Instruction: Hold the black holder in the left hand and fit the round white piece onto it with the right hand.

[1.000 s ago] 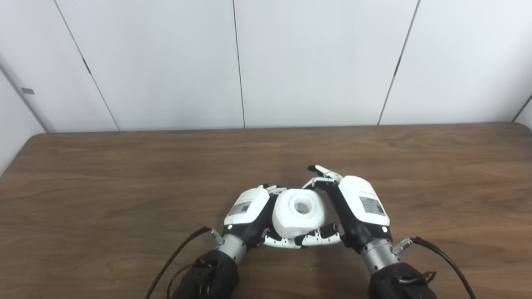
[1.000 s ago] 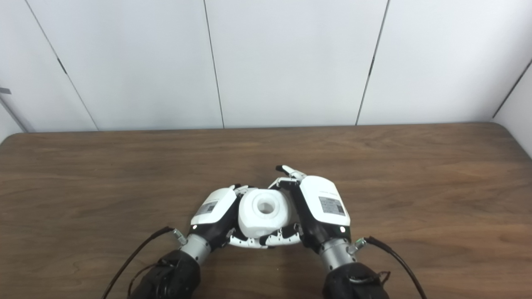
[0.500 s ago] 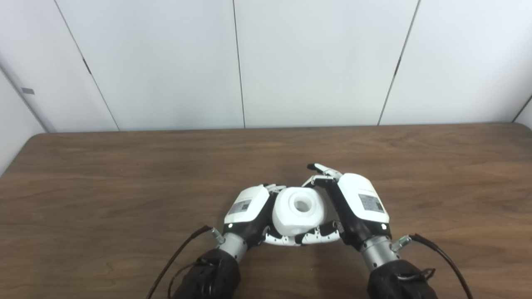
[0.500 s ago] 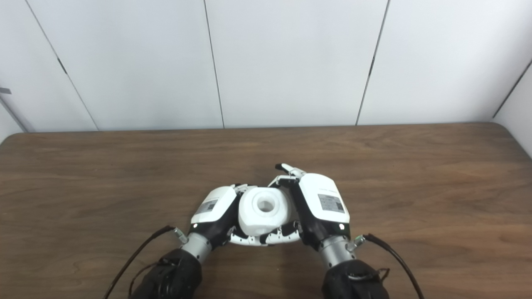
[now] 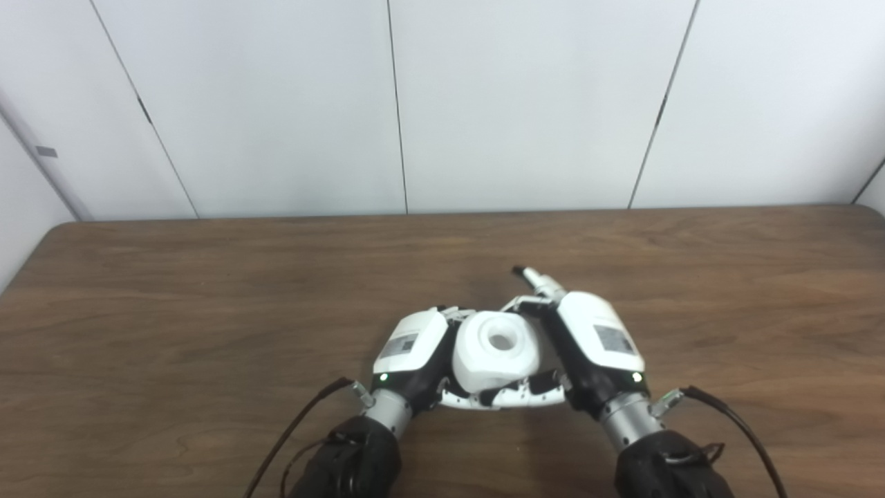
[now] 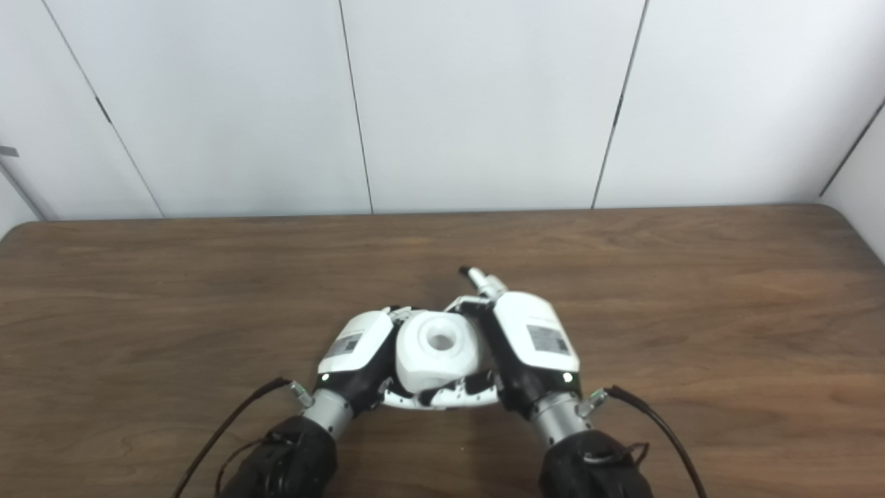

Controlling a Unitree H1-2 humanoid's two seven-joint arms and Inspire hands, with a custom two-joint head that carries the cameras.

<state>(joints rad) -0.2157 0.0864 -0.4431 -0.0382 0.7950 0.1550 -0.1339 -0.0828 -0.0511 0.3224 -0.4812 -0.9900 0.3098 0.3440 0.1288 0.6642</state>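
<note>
Right hand (image 5: 594, 342) has edged in closer to the white piece (image 5: 495, 349) since a second ago, one finger (image 5: 536, 279) now sticking out straighter; looks like pressing or seating underway. Piece sits between both hands above the table (image 5: 207, 311), hole up. Left hand (image 5: 413, 349) wraps it from the left, fingers curled under its near edge. Right fingers cup its right side. Holder not visible.

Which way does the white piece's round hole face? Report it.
Upward, toward the cameras: the round white piece, cupped between left hand and right hand, shows its hole on top. The black holder is hidden.
</note>
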